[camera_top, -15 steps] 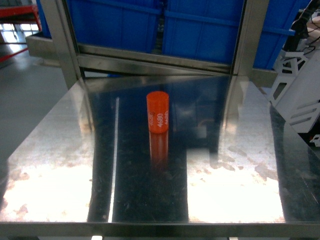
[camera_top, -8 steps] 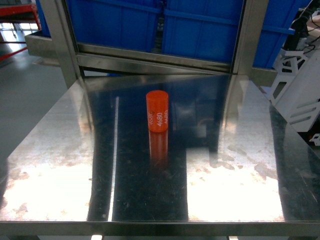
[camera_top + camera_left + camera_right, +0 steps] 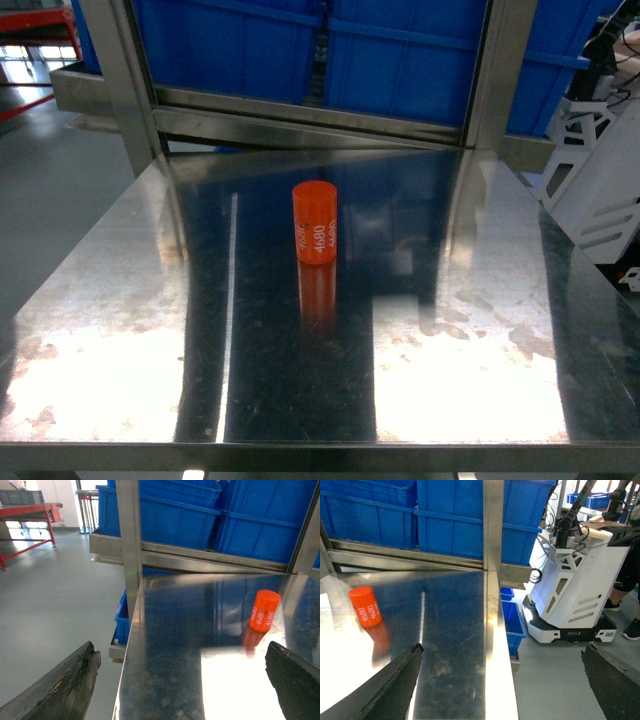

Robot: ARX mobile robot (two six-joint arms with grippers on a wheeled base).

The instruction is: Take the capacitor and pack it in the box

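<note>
An orange cylindrical capacitor marked 4680 stands upright near the middle of the steel table. It shows at the right in the left wrist view and at the left in the right wrist view. My left gripper is open in front of the table, well short of the capacitor. My right gripper is open in front of the table, also apart from it. Neither gripper appears in the head view. The box is out of view.
Blue plastic bins fill the rack behind the table, with steel uprights in front. A white wheeled robot base stands on the floor to the right. A small blue bin sits below the table's right edge.
</note>
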